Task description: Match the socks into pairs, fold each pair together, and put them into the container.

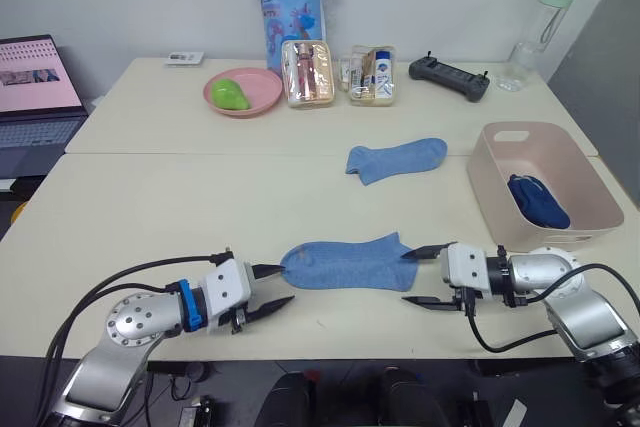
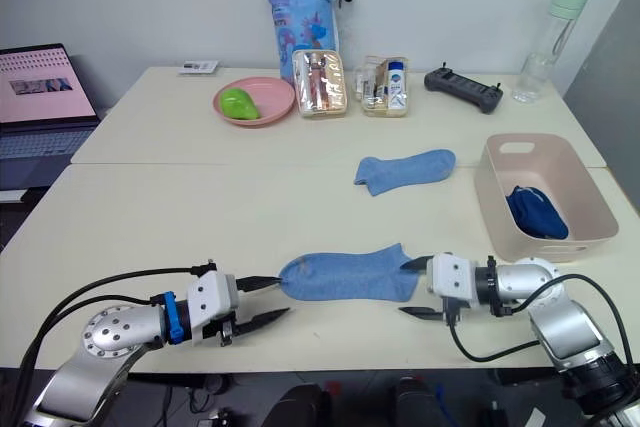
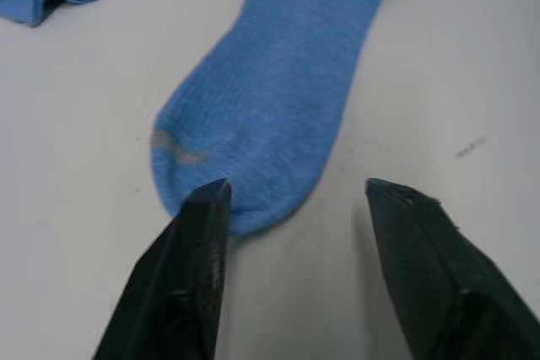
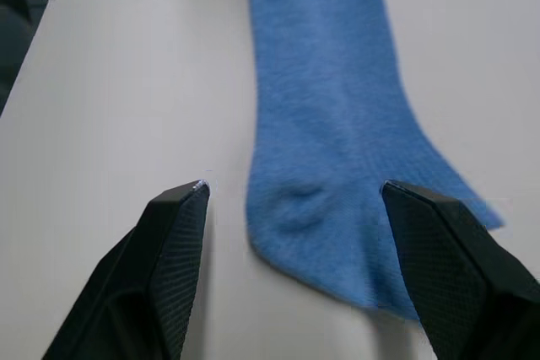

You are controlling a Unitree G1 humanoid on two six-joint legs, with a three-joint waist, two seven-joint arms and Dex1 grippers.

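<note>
Near sky-blue sock (image 1: 345, 263) lies flat on the bench (image 1: 150, 207), toe toward the left gripper (image 1: 271, 286), cuff end toward the right gripper (image 1: 424, 275). Both sets of jaws stand apart, empty, one at each end of the sock; in the left wrist view one finger tip sits at the toe edge, the other off on bare bench. Second sky-blue sock (image 1: 397, 158) lies well apart, farther back, near the container (image 1: 500, 182). A dark blue bundle (image 1: 537, 201) rests inside the container (looks like the royal-blue pair, already folded; cannot confirm both socks). Judged step: take up the near sock to pair it with the far one. To do it well: each gripper should straddle its end so both fingers close on fabric, not bench; the left needs a slight shift toward the sock's centreline first. Close low and pinch only the top layer edge cleanly, then lift both ends together to keep the knit flat. Risk: soft knit bunching or slipping from a one-sided pinch.
</note>
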